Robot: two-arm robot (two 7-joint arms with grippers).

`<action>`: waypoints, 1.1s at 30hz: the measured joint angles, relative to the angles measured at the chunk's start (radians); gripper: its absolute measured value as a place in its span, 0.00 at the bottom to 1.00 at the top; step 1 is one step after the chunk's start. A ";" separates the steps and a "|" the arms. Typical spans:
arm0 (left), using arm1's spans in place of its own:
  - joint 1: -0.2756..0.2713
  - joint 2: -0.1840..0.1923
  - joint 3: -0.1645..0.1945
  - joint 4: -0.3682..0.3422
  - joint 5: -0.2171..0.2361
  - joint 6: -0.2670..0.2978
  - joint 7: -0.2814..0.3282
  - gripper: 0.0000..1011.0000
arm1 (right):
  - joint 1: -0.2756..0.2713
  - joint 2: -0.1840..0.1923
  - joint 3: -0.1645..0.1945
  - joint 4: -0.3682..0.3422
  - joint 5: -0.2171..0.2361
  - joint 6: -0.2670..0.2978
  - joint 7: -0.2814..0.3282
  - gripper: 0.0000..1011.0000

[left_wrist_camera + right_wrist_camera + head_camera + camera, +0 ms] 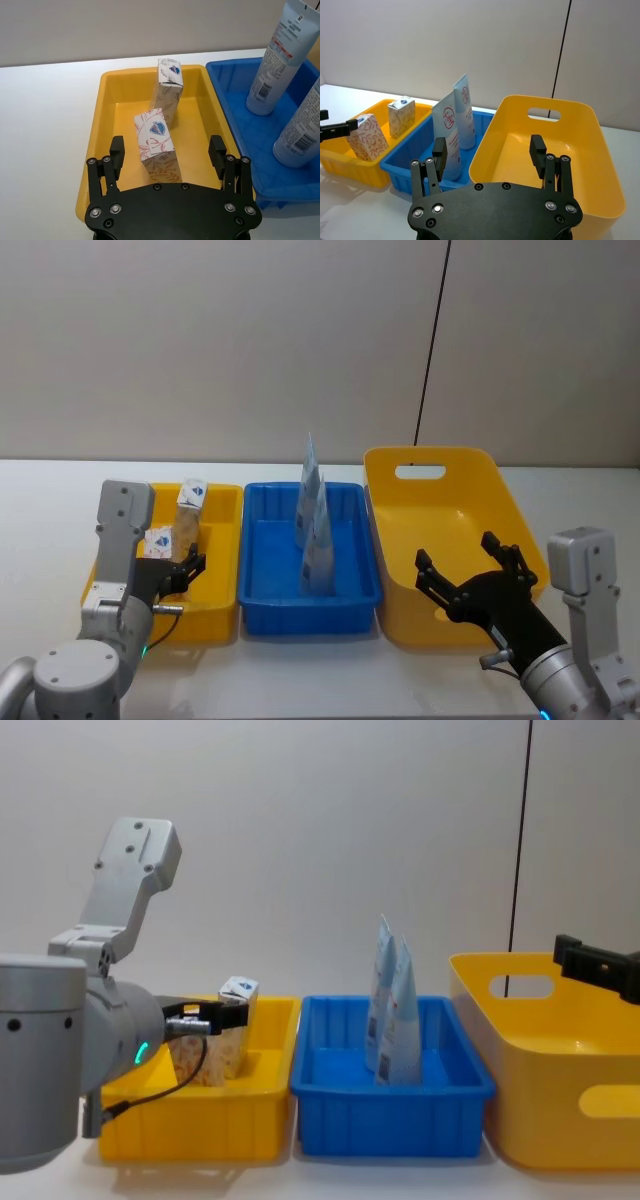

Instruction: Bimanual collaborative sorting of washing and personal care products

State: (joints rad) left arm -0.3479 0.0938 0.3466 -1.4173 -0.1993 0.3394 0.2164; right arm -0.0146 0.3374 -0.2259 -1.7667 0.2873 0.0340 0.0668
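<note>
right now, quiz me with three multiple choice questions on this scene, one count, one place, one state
1. How many packs are in the small yellow bin? A one B two C four
2. The tubes stand in: A the blue bin B the big yellow bin C the small yellow bin
3. The left tool is: A shut on a pack B shut on a tube C open

Answers: 1 B, two patterned packs sit inside; 2 A, both stand in the middle, blue bin; 3 C, its fingers stand wide apart, gripping nothing.
</note>
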 joint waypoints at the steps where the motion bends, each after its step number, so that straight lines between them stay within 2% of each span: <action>1: 0.000 -0.002 -0.002 0.003 -0.002 -0.003 0.000 0.99 | 0.000 0.000 0.000 0.000 0.000 0.000 0.000 0.99; 15: -0.008 -0.041 -0.037 0.065 -0.025 -0.050 -0.010 0.99 | 0.000 0.000 0.000 0.000 0.000 0.000 0.000 0.99; 33: -0.026 -0.072 -0.061 0.144 -0.038 -0.093 -0.035 0.99 | 0.000 0.000 0.000 0.000 0.000 0.000 0.000 0.99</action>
State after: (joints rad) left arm -0.3735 0.0220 0.2854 -1.2728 -0.2371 0.2464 0.1815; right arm -0.0146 0.3375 -0.2259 -1.7668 0.2874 0.0341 0.0667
